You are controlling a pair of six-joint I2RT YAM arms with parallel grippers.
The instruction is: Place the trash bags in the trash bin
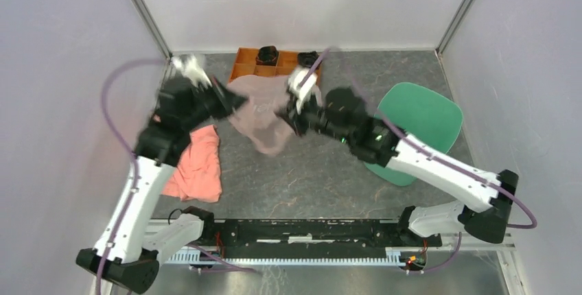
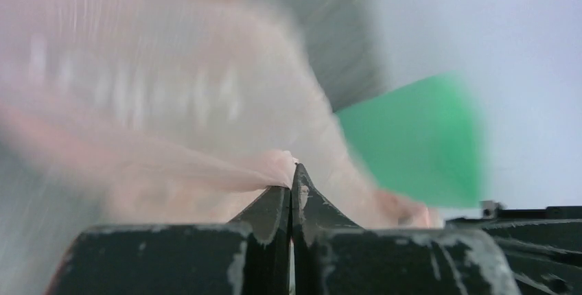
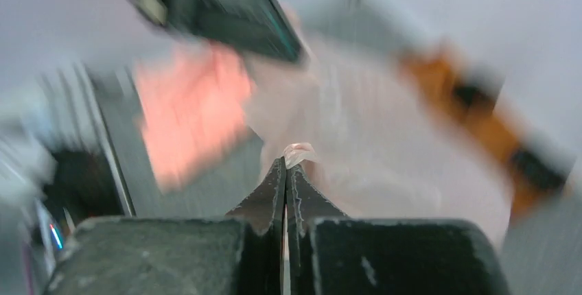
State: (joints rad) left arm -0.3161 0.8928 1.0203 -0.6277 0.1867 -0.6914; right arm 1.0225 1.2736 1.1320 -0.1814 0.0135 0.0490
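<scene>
A translucent pale-pink trash bag (image 1: 264, 113) hangs stretched in the air between my two grippers, above the table's middle. My left gripper (image 1: 235, 101) is shut on the bag's left edge; the film bunches at its tips in the left wrist view (image 2: 292, 171). My right gripper (image 1: 285, 113) is shut on the bag's right edge, film pinched at its tips in the right wrist view (image 3: 287, 164). The mint-green trash bin (image 1: 418, 127) lies on the right, partly behind my right arm. It also shows blurred in the left wrist view (image 2: 418, 140).
A salmon-pink cloth (image 1: 199, 164) lies on the table at the left, below my left arm. An orange compartment tray (image 1: 248, 65) with black items stands at the back, against the wall. White walls enclose the table on three sides.
</scene>
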